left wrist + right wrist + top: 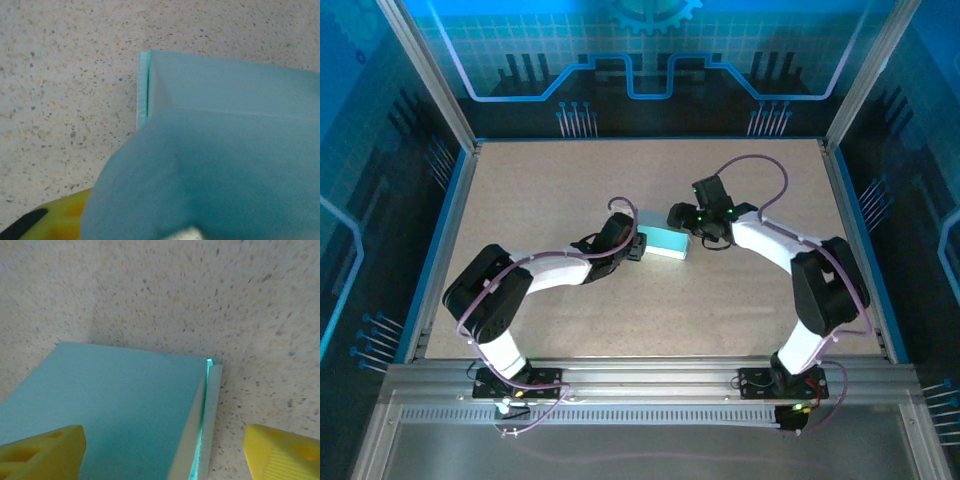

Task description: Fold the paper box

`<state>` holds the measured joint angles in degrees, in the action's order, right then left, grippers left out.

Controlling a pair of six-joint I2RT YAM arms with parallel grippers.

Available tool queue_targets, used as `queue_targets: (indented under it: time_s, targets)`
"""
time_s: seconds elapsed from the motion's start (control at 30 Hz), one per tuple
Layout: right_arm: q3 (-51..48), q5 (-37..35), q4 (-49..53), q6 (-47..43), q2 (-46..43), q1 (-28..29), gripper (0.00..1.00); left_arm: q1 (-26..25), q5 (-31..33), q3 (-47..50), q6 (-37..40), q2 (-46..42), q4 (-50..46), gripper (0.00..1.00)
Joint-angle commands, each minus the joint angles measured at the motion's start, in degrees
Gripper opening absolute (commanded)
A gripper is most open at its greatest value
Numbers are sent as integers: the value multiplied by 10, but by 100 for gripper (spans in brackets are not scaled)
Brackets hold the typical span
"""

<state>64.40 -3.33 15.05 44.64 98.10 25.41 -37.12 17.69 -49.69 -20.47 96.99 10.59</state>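
Top external: bent arms [550, 270] flank the paper box [665, 243].

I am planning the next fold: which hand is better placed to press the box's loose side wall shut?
Probably the right hand: its open fingers straddle the gaping side wall of the paper box.

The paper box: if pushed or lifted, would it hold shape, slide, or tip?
Probably light and easy to slide: the paper box is thin card on a flat table. It may flex or spring open if squeezed, since the right wrist view shows a gap along one wall. Tipping or rolling seems unlikely: it is shallow and flat-sided.
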Motion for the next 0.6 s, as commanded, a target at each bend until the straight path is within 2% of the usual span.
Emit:
queue_targets:
  time_s: [0.0, 0.13, 0.37, 0.47, 0.57]
  targets:
    - [19, 29, 12, 18, 31, -8, 81, -8, -15, 16, 16, -48, -25, 54]
    - [17, 32, 5, 14, 50, -10, 77, -8, -34, 60, 16, -113, -50, 70]
    - [21, 49, 5, -55, 75, -14, 70, 2, -119, 81, 14, -225, -134, 91]
    - [26, 68, 10, -92, 85, -16, 65, 43, -196, 53, -24, -222, -161, 92]
    - [33, 86, 12, -132, 88, -18, 58, 111, -308, -7, -75, -162, -206, 92]
